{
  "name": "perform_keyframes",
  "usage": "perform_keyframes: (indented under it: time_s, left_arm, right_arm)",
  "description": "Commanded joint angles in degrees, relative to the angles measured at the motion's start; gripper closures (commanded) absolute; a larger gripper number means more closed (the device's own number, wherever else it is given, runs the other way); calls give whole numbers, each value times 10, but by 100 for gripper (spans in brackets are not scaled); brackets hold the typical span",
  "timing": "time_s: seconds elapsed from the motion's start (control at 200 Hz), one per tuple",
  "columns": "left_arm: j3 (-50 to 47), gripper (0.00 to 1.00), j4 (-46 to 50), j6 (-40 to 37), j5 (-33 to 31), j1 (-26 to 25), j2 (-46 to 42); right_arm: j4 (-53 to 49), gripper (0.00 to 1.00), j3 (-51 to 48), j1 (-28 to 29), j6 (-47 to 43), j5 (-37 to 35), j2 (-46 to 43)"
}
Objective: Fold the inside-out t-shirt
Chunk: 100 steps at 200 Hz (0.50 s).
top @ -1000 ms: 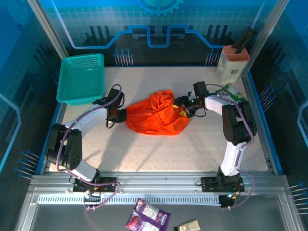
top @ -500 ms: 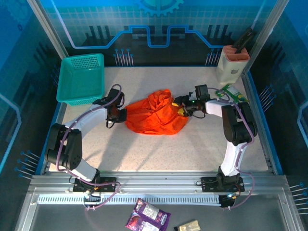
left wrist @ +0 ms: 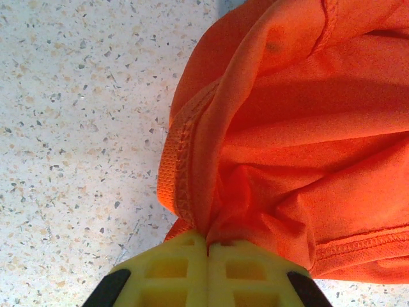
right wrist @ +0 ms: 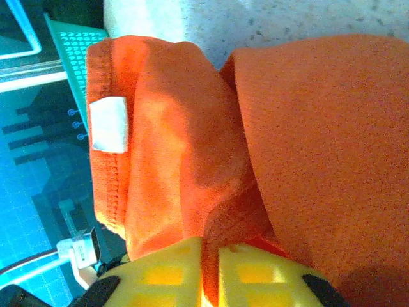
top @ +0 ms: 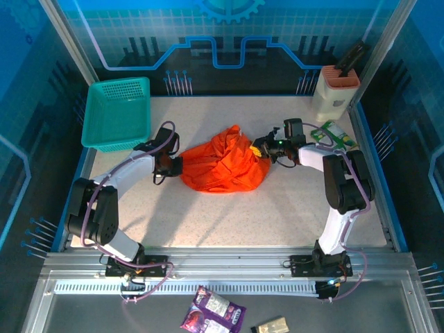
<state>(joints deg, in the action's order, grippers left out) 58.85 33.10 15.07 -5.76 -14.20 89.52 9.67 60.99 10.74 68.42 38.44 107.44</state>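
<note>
The inside-out t-shirt (top: 225, 164) lies crumpled in a bright orange heap at the middle of the table. My left gripper (top: 179, 166) is shut on its left edge; in the left wrist view the yellow fingers (left wrist: 185, 272) pinch bunched fabric beside a stitched hem (left wrist: 182, 173). My right gripper (top: 261, 148) is shut on the shirt's upper right edge, lifted a little. The right wrist view shows cloth clamped between the yellow fingers (right wrist: 255, 275), with a white label (right wrist: 108, 125) on the seam.
A teal basket (top: 116, 113) stands at the back left corner. A white holder with an orange top (top: 336, 90) is at the back right, with a green packet (top: 331, 133) in front of it. The table's raised rim (top: 229, 97) runs round the surface.
The right gripper has closed on the shirt's right edge and pulled it up. The heap's right side has bunched. The left arm has stayed still.
</note>
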Motion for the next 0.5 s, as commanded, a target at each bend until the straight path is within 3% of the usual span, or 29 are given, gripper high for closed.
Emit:
perform_keyframes:
  time_s: [0.0, 0.19, 0.3, 0.495]
  left_arm:
    - [17, 100, 8, 0, 4, 2, -12]
    - [21, 100, 8, -2, 0, 3, -14]
    - [42, 100, 4, -3, 12, 17, -23]
    - [155, 100, -4, 6, 86, 81, -23]
  right_arm:
    - [36, 87, 0, 1, 14, 28, 25]
    - [14, 100, 13, 1, -1, 9, 19]
    - [-66, 100, 70, -8, -46, -8, -3]
    - [-319, 100, 324, -34, -185, -52, 18]
